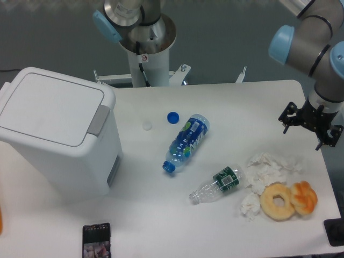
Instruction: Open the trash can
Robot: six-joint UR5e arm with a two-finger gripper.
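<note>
Well, boxy smooth white plastic trash can (54,134), flat lid closed, black gripper (310,130) far right, jaws apart.

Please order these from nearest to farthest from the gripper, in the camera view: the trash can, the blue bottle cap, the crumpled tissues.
Measured from the gripper at the right edge:
1. Crumpled tissues, just below and left of it.
2. Blue bottle cap, mid-table.
3. Trash can, far left side.
</note>
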